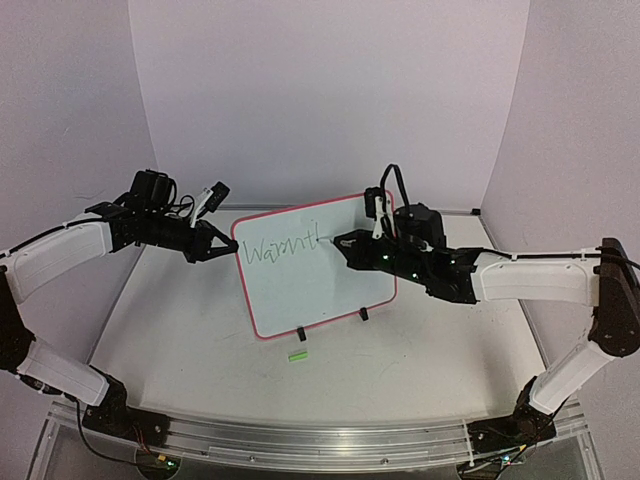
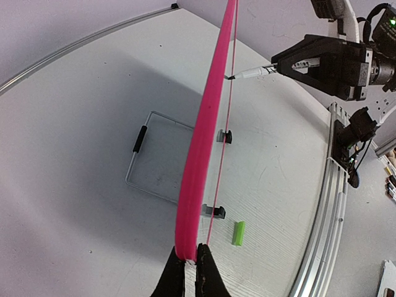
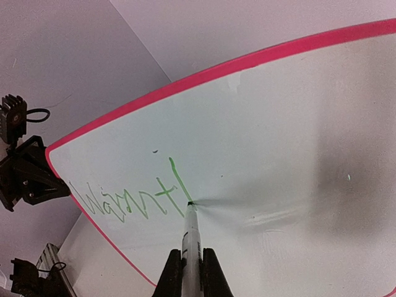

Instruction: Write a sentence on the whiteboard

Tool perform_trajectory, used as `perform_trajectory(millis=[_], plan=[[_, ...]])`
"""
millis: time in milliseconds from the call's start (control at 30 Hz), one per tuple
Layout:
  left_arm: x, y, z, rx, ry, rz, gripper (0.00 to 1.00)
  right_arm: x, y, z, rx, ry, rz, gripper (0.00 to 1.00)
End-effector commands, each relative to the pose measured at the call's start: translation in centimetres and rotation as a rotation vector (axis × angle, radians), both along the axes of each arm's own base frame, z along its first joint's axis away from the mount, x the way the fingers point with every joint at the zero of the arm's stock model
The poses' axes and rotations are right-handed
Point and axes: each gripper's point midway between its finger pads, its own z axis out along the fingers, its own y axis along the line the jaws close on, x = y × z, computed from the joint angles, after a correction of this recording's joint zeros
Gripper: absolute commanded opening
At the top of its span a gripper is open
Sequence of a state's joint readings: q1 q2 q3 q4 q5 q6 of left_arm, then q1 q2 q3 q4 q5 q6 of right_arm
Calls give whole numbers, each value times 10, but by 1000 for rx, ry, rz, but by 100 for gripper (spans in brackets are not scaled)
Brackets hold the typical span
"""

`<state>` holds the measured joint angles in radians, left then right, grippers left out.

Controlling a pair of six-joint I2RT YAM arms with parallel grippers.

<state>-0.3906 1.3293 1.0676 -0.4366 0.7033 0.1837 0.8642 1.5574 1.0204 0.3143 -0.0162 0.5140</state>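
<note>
Board (image 1: 330,295): stood between the arms, face toward R arm.
L gripper (image 2: 192,253): clamped shut on board's left edge.
R gripper (image 3: 192,263): closed on marker (image 3: 190,223).
Tip: touched sentence (image 3: 127,199) end; blank face lay rightward.

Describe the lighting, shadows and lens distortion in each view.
Top external: soft even light, green writing faint on the whiteboard. Left wrist: wide lens bows the pink frame. Right wrist: marker casts a grey shadow rightward across the glossy face.
</note>
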Motion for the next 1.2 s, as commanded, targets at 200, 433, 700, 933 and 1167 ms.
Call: perform_trajectory(millis=[200,433,700,933,1167], plan=[[-7,-5,-16,56,32,-31,0,13,-12,47,93,-97,-81,0],[-7,-5,-16,55,32,-31,0,12,-19,48,94,-105,-108,0],[-8,-5,-16,57,33,-32,0,13,-22,33,74,-79,-121,0],[-7,-5,-16,57,34,-31,0,12,-25,20,52,-55,-135,0],[-7,-5,-16,57,32,-31,0,7,-29,-3,31,-1,-135,0]])
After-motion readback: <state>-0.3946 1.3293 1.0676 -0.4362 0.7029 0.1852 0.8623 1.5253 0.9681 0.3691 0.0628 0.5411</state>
